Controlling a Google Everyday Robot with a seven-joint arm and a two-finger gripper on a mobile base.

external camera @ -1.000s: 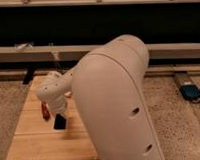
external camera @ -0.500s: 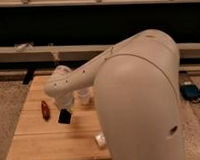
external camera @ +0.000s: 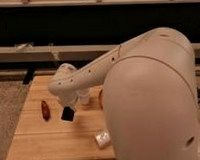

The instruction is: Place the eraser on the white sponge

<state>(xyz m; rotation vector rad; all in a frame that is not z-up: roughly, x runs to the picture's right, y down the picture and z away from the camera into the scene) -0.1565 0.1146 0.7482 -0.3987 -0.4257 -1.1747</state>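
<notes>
One dark red pod (external camera: 45,110) lies at the left of the wooden table (external camera: 31,142). Just right of it the gripper (external camera: 68,109) hangs above the wood, fingers clamped on the eraser (external camera: 68,115), which is tilted. The white sponge (external camera: 102,139) sits apart, rightward and toward the table's near edge, so the carry probably goes that way.

Black eraser (external camera: 68,114) in the pale pincer (external camera: 69,106) over the tan table (external camera: 46,142); the pod (external camera: 45,110) seems dark red.
</notes>
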